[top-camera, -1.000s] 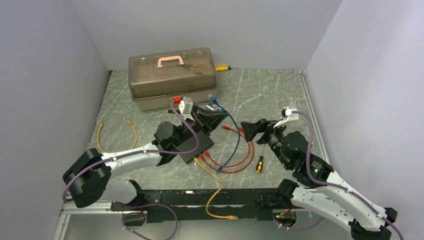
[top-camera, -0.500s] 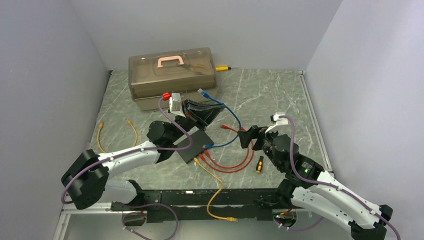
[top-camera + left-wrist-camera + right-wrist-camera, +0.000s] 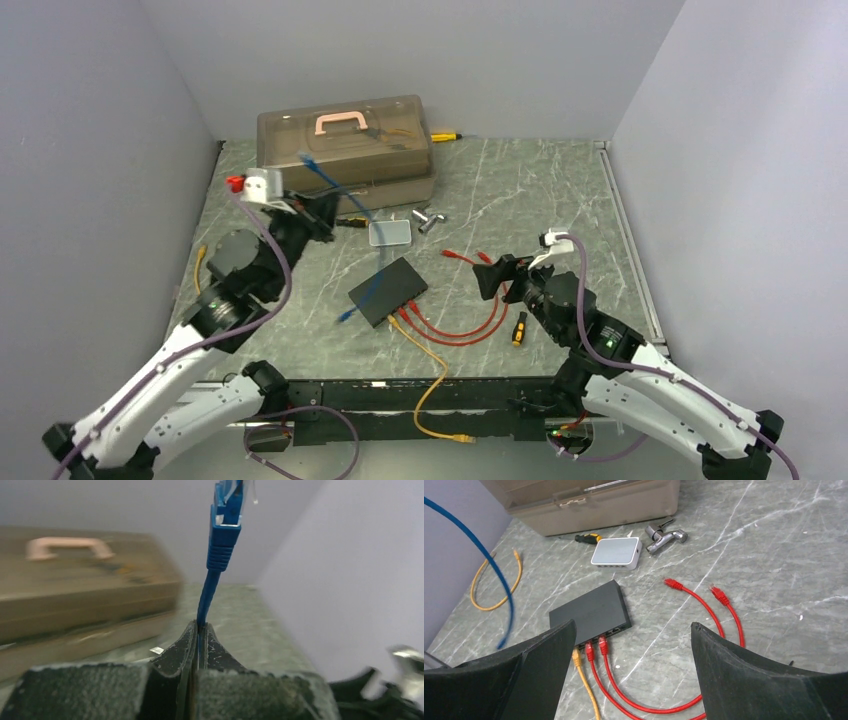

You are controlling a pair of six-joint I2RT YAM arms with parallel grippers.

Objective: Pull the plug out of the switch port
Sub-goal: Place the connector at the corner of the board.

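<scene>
The black switch (image 3: 388,291) lies flat mid-table, also in the right wrist view (image 3: 591,611). Two red plugs (image 3: 595,648) and a yellow plug (image 3: 576,656) sit in its near edge. My left gripper (image 3: 312,213) is raised at the left, shut on a blue cable (image 3: 206,592) just below its blue plug (image 3: 225,522), which points up in the air. The cable's other end (image 3: 345,315) hangs in the air left of the switch, apart from it. My right gripper (image 3: 633,626) is open and empty, right of the switch (image 3: 490,275).
A translucent brown toolbox (image 3: 345,150) stands at the back. A small white box (image 3: 390,233) and a metal fitting (image 3: 430,218) lie behind the switch. Red cable loops (image 3: 470,320) and a small screwdriver (image 3: 518,328) lie right of it. A yellow cable (image 3: 494,587) lies at the left.
My left arm has swung left and back, lifting the blue cable. The cable's end was already out of the switch. The right arm has barely moved in the last half second.
</scene>
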